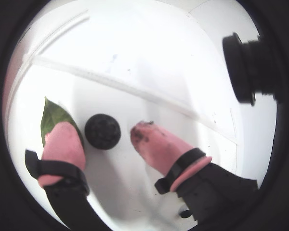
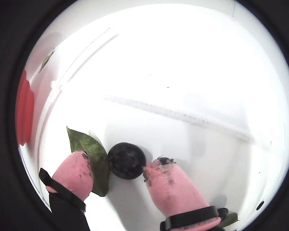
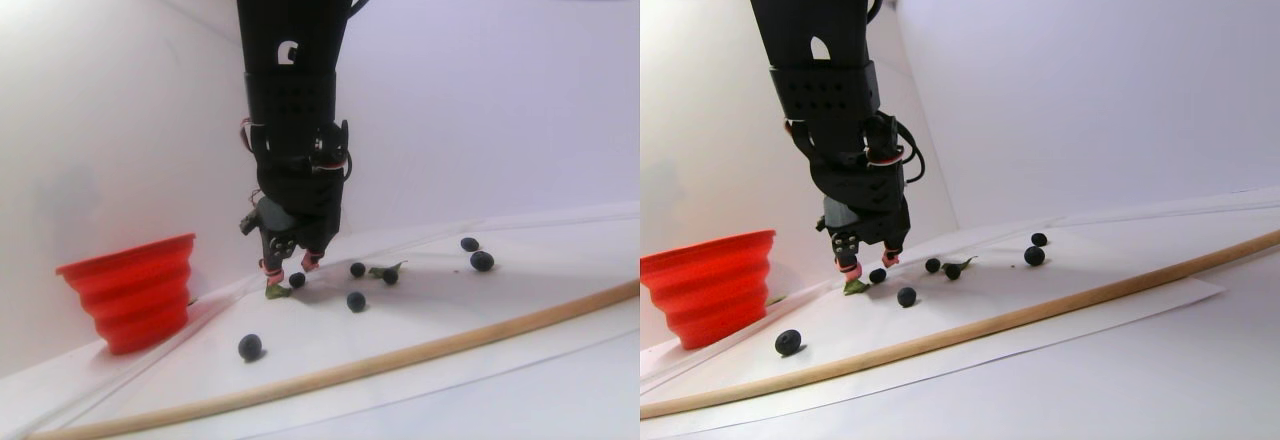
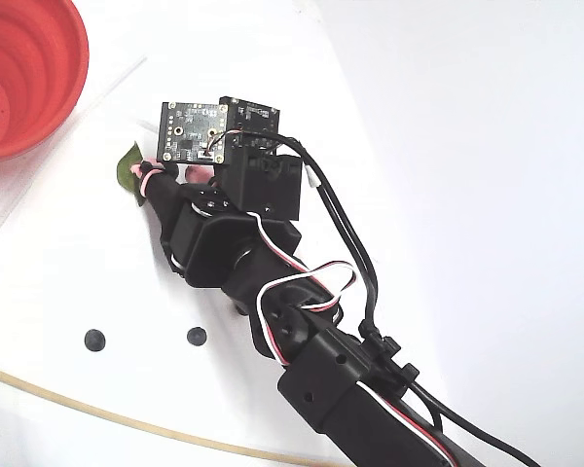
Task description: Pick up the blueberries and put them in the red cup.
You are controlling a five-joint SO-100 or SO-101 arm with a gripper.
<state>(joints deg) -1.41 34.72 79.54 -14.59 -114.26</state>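
White table (image 4: 467, 146): blueberries (image 3: 250, 347), red cup (image 3: 135, 295)

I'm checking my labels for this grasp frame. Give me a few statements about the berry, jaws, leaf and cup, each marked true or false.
1. A blueberry sits between the pink fingertips. True.
2. The gripper has lifted it off the table. False: it rests on the white table.
3. A leaf lies beside it. True.
4. The red cup lies on its side. False: it stands upright.
5. The jaws are shut tight. False: they are open.
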